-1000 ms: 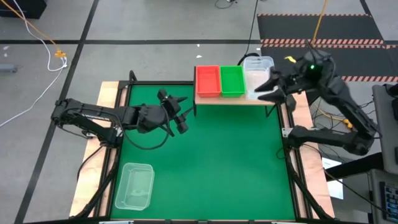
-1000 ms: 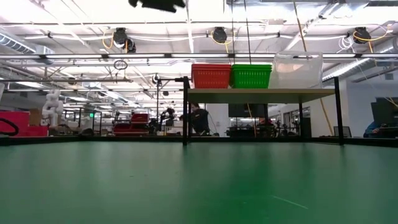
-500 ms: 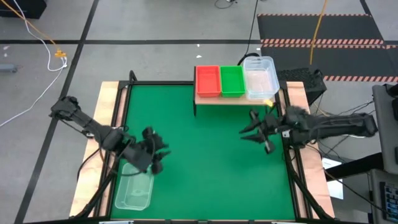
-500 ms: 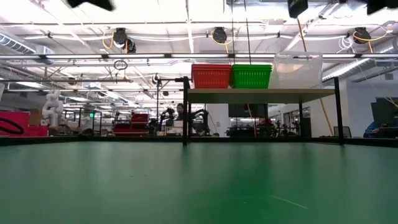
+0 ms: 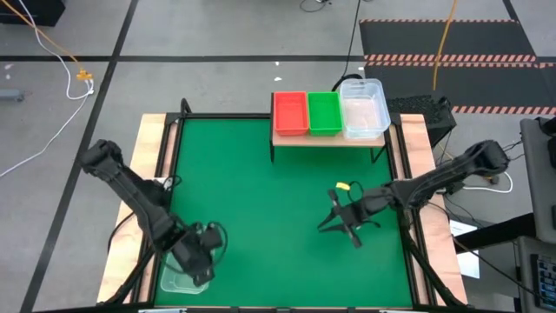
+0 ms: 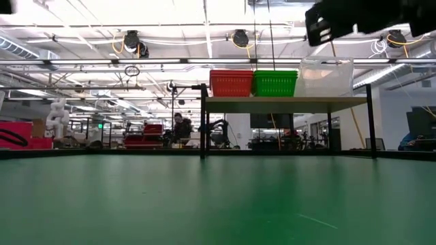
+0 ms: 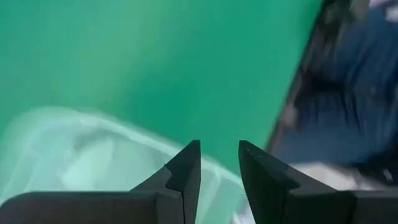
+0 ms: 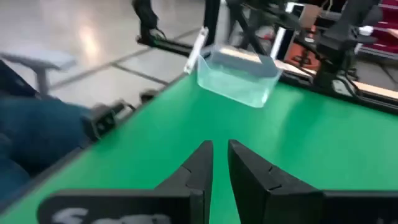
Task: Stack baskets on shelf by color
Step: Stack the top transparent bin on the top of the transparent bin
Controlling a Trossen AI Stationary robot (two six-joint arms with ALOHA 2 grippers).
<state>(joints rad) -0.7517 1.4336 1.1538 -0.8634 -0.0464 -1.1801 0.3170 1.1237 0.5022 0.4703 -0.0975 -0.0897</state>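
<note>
Bright, even overhead light fills the high view, leaving only soft shadows under the arms on the bench point(image 5: 278, 187). In the low view, ceiling strip lights glare white. The left wrist view is heavily smeared around a clear basket point(image 7: 74, 155); the right wrist view blurs toward its edges.

no text, label, brand, number or sign is showing clearly enough to read in any of the views.
</note>
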